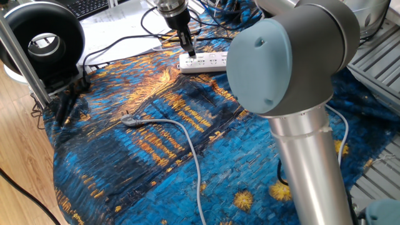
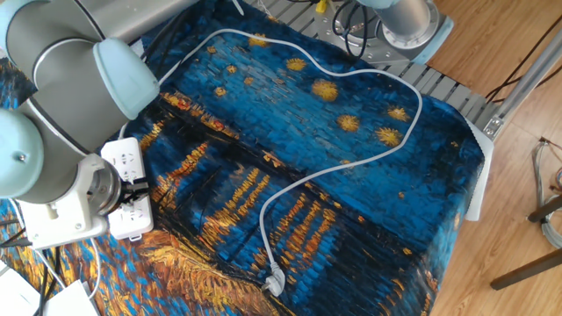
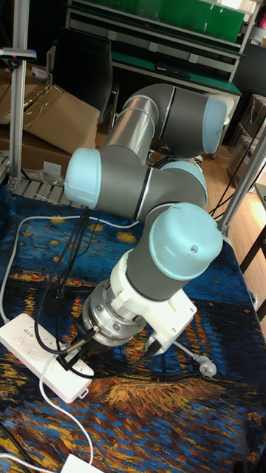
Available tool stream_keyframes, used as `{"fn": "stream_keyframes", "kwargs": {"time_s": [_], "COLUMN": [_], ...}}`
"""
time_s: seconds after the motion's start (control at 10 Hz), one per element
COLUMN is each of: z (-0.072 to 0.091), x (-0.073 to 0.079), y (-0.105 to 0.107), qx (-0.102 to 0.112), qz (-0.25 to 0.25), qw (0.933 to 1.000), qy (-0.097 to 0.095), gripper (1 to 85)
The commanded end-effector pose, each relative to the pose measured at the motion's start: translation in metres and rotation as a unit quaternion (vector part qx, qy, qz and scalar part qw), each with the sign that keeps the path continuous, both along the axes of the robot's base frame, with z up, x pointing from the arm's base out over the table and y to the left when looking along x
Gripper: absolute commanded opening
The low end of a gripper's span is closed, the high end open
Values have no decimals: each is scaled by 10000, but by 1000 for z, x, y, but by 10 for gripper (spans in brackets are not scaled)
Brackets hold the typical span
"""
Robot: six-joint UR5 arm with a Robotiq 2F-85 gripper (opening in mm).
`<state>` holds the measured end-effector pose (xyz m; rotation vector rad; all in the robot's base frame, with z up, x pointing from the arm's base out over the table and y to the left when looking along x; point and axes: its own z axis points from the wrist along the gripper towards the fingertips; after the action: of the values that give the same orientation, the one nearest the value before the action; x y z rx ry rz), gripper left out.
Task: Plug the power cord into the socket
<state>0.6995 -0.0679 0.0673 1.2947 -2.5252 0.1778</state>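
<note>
Broadly, a blue and gold painted cloth (image 1: 144, 150) covers the table, and the socket (image 1: 203, 60) lies along one edge of it. Over the strip's end outlet hangs the gripper (image 1: 188, 50), black fingers pointing down and nearly touching it (whether they pinch anything I cannot tell). The grey cable (image 2: 342, 167) loops across the cloth, its grey plug (image 2: 275, 282) lying well apart from the jaws.
</note>
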Motion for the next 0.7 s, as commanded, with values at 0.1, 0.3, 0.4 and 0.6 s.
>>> {"fn": "stream_keyframes", "kwargs": {"time_s": [0.1, 0.3, 0.4, 0.6], "z": [8, 9, 8, 1], "x": [-11, 0, 7, 12], "y": [5, 0, -1, 7], "qx": [-236, -389, -398, -277], "qz": [-168, -170, -116, -27], "qw": [9995, 9984, 9979, 9982], "qy": [-119, -379, -507, -534], "gripper": [13, 13, 13, 13]}}
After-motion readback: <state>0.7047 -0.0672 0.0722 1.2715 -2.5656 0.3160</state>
